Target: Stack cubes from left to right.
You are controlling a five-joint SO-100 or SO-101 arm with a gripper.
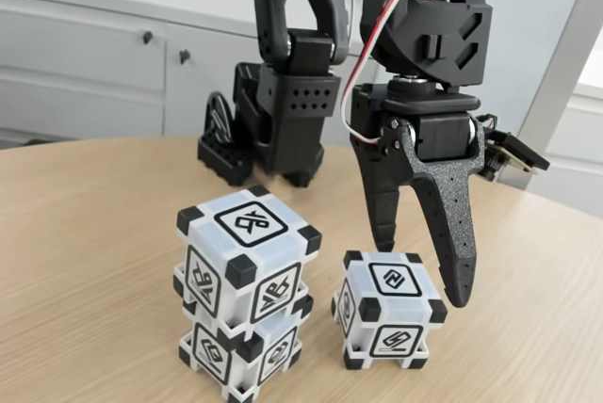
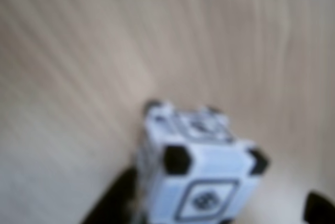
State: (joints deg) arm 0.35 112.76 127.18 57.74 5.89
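In the fixed view you had, at the left, a two-high stack: the top cube sat squarely on the bottom cube, both turned so that a vertical edge faced the camera, and the top one showed its glyph face upward. The cubes had no long axis to speak of — each stood flat and upright on the wooden desk or on its neighbour.

Just to the right of the stack, with a narrow gap between, stood the single cube, also flat on the desk, one glyph face up and one toward the camera. Your fingers were spread apart and held nothing. They hung point-down over that cube's right rear part: the shorter finger came down behind its top face, while the longer finger reached lower, its tip just beside the cube's upper right corner. Whether it touched, you could not tell.

The blurred wrist view showed the single cube low in the picture, with dark finger shapes at the bottom edge on either side of it.

Behind the arm stood its black base and white cabinets — neither stood in the way.
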